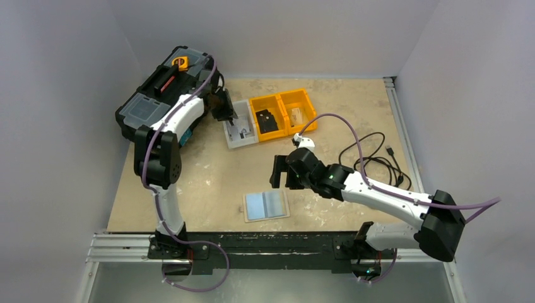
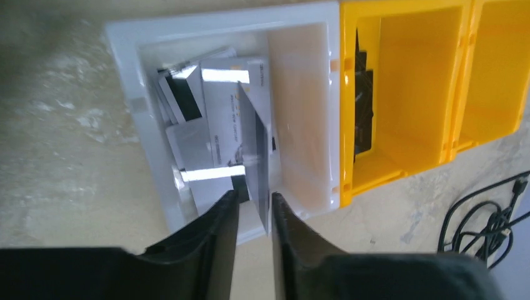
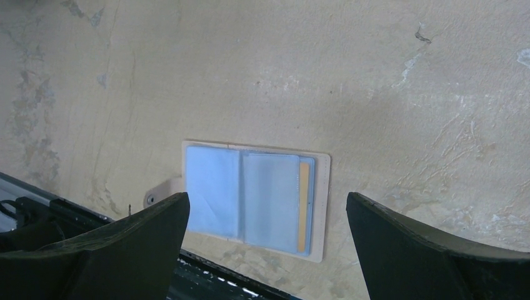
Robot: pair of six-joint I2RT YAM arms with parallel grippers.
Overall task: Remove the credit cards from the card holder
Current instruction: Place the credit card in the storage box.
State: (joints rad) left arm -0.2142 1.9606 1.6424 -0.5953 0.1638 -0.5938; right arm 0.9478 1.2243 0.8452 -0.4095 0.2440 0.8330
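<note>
The card holder lies open and flat near the table's front edge, pale blue inside with a beige border and an orange strip at one pocket. My right gripper hovers above it, jaws wide apart and empty. Over the white bin is my left gripper. Its jaws are slightly parted, and a grey credit card stands on edge between them, against the right finger, with a gap on the left. Several credit cards lie piled in the bin.
Two yellow bins adjoin the white bin on its right, one holding a dark object. A black toolbox sits at the back left. A black cable coils at the right.
</note>
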